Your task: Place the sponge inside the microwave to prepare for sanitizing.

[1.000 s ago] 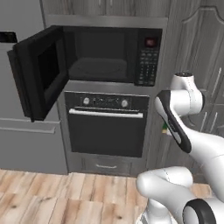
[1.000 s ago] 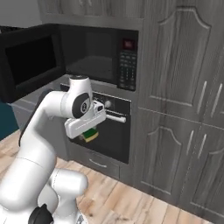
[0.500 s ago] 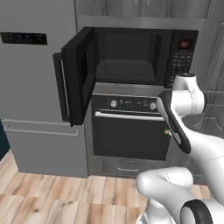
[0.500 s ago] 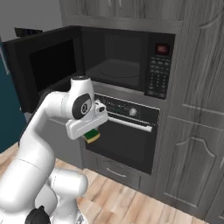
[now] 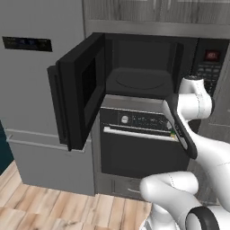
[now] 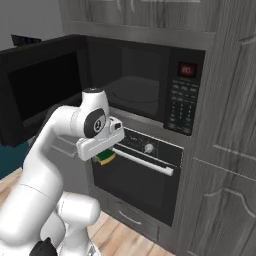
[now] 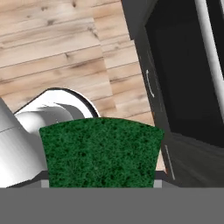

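The microwave (image 5: 139,81) (image 6: 135,75) is a black built-in box, and its door (image 5: 78,96) (image 6: 40,90) is swung wide open to the left. A round turntable shows inside, and the button panel (image 5: 209,67) (image 6: 182,100) with a red display is on the right. My gripper (image 6: 106,156) hangs in front of the oven, below the microwave's opening, and points down. It is shut on the sponge (image 6: 105,158), which is yellow with a green face. In the hand view the sponge's green side (image 7: 100,151) sits between the fingers of the gripper (image 7: 100,183).
A black oven (image 5: 134,148) (image 6: 140,180) with knobs and a silver bar handle sits right under the microwave. A grey fridge (image 5: 31,90) stands to the left behind the open door. Grey wood cabinets (image 6: 225,175) rise on the right. Wooden floor (image 7: 65,52) lies below.
The whole picture has shifted, so the base has moved and the microwave and oven look nearer. The arm keeps the same pose with the sponge still held.
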{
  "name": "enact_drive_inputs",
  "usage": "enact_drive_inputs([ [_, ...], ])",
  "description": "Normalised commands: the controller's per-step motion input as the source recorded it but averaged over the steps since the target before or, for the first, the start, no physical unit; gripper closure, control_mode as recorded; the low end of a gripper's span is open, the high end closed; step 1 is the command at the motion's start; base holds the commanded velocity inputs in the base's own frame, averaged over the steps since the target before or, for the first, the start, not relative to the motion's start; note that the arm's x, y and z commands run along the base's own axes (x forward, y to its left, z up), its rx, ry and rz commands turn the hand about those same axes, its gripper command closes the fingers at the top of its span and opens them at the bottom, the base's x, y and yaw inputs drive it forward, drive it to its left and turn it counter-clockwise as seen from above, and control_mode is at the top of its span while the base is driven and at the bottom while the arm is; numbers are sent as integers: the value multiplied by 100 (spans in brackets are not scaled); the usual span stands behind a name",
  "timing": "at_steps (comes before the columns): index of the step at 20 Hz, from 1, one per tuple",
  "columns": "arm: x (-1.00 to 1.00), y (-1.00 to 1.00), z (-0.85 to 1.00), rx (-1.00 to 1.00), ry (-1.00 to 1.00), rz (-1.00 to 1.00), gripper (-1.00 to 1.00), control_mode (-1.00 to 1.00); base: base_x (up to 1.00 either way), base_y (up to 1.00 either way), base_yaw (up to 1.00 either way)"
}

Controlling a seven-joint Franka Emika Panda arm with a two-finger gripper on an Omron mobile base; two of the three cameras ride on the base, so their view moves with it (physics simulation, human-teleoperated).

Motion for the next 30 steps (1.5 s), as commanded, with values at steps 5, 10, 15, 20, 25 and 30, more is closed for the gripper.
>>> enact_drive_inputs([
  [5, 0, 0, 0, 0, 0, 0, 100, 100, 68, -16, 24],
  [10, 0, 0, 0, 0, 0, 0, 100, 100, 59, -14, 20],
  [15, 0, 0, 0, 0, 0, 0, 100, 100, 11, -3, 3],
  [20, 0, 0, 0, 0, 0, 0, 100, 100, 0, 0, 0],
  [25, 0, 5, 0, -1, 0, -1, 100, -100, 0, 0, 0],
  [30, -7, 3, 0, 0, -18, -8, 100, -100, 0, 0, 0],
])
